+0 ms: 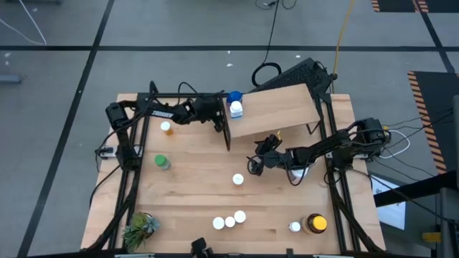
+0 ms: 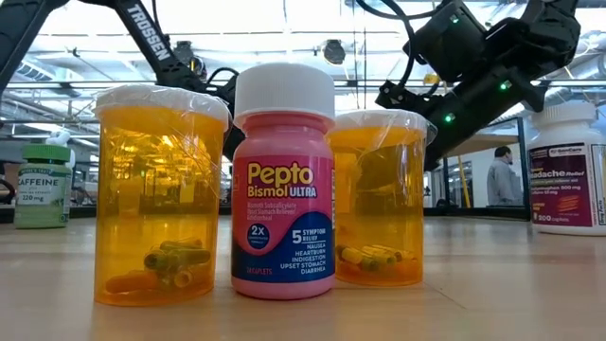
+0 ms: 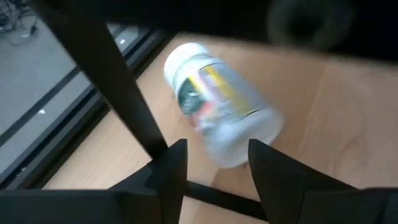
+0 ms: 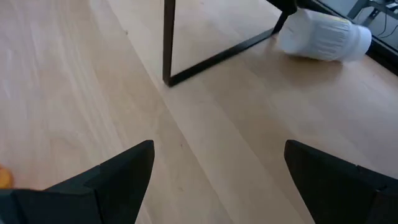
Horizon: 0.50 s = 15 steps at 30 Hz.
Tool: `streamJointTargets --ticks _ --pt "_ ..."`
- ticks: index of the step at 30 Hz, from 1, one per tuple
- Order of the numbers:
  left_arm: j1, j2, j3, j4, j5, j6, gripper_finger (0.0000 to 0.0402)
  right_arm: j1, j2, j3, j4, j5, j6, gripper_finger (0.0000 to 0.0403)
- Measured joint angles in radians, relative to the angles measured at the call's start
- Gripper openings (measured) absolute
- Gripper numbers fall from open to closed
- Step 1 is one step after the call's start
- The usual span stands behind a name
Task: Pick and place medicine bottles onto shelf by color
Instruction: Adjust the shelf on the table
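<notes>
The shelf (image 1: 280,107) stands at the table's far side. At its left end I see a blue-capped bottle (image 1: 234,96) and a white bottle (image 1: 237,110). My left gripper (image 1: 219,120) is open there, beside the shelf's black leg (image 3: 112,81). The white bottle (image 3: 217,102) lies on its side on wood just past its fingertips, cap pointing away. My right gripper (image 1: 257,161) hovers open over bare table in front of the shelf, with nothing between its fingers (image 4: 214,168). A white bottle (image 4: 323,37) lies by the shelf's foot bar. My left gripper stands open with the white bottle's base (image 3: 239,152) between or just beyond its fingertips. I cannot tell whether either finger touches it.
Loose bottles stand on the table: an orange one (image 1: 166,127), a green-capped one (image 1: 162,162), a white-capped one (image 1: 238,179), three near the front (image 1: 229,221), an amber jar (image 1: 315,223) and a white bottle (image 1: 297,172) under my right arm. A plant (image 1: 140,228) is front left.
</notes>
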<state>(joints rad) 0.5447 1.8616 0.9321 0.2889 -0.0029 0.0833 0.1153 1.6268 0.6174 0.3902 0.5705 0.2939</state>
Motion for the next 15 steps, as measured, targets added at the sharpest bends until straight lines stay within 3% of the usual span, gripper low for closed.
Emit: streamJointTargets --ticks 10,15 --pt "0.027 0.044 0.005 0.054 -0.02 0.0 0.0217 0.0 0.0 0.0 -0.021 0.0 -0.007 0.0357" --pt "0.042 0.03 0.004 0.035 -0.106 0.041 0.0219 0.0 0.0 0.0 -0.031 0.0 -0.007 0.0357"
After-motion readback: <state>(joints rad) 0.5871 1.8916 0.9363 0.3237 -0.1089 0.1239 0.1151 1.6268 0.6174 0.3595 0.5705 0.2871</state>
